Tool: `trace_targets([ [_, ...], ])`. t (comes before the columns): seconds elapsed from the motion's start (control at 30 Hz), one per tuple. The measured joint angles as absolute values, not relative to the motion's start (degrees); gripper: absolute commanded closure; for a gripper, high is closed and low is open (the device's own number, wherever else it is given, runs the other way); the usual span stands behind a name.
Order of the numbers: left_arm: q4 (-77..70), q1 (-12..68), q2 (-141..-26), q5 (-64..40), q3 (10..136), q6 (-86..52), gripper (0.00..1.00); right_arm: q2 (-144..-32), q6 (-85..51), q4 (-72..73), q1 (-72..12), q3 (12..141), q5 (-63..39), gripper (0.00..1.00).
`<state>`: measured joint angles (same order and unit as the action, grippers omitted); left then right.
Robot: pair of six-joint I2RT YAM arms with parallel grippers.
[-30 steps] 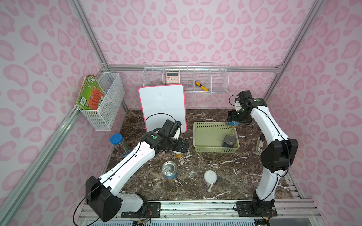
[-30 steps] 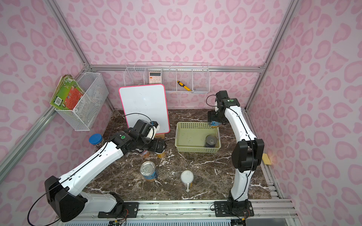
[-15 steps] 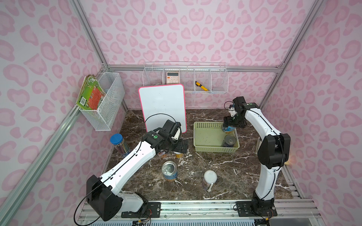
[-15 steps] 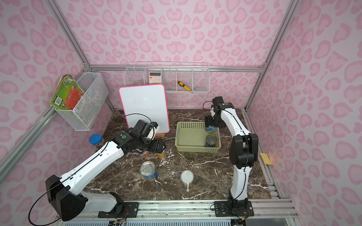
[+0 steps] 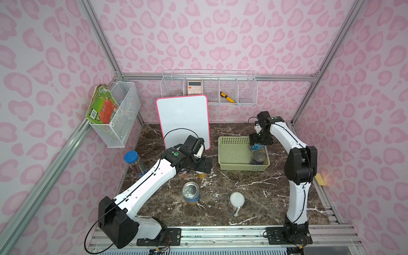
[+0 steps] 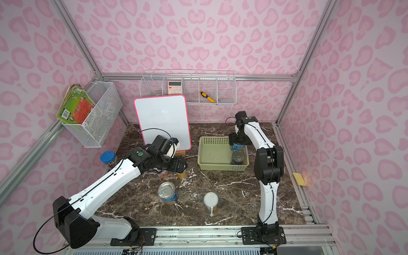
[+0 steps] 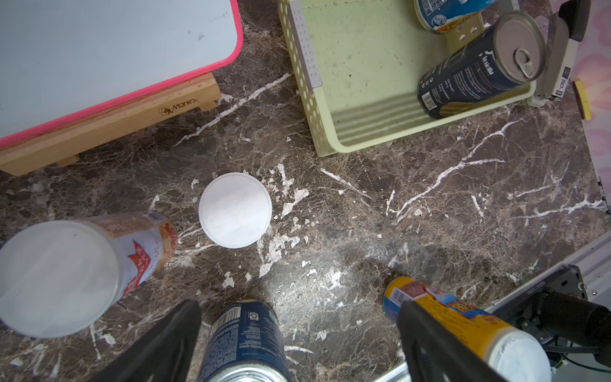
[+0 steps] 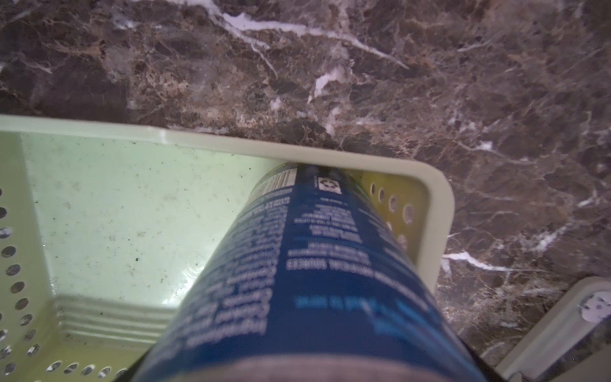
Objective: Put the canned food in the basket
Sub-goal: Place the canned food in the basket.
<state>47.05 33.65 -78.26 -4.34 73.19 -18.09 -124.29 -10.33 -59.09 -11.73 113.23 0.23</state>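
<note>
Two cylindrical blue-labelled cans [image 5: 257, 158] inside perforated pale-green plastic basket [image 5: 240, 167]

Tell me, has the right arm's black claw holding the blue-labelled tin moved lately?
Yes. The right gripper with its blue-labelled cylindrical can has come from the far right corner's rim inward into the pale green perforated plastic basket.

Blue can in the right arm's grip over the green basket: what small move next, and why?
Probably ease it straight down until it rests on the basket floor. The right gripper holds the blue can upright in the basket's corner, beside another can standing there; whether it touches bottom I cannot tell.
</note>
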Motion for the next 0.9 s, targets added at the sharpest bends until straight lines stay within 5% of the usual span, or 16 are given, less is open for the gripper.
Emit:
trace_targets([
  [0.53,47.0,33.7,-78.3,-4.8,72.8,-18.1,0.02,-126.6,-10.3,-58.9,-11.8,113.4,1.0,0.17],
  [0.6,47.0,33.7,-78.3,-4.8,72.8,-18.1,0.02,-126.8,-10.3,-59.0,-11.8,113.5,1.0,0.01],
  [0.9,47.0,33.6,-78.2,-5.1,72.8,-18.1,0.02,-126.6,-10.3,-58.5,-10.9,115.5,-0.6,0.01],
])
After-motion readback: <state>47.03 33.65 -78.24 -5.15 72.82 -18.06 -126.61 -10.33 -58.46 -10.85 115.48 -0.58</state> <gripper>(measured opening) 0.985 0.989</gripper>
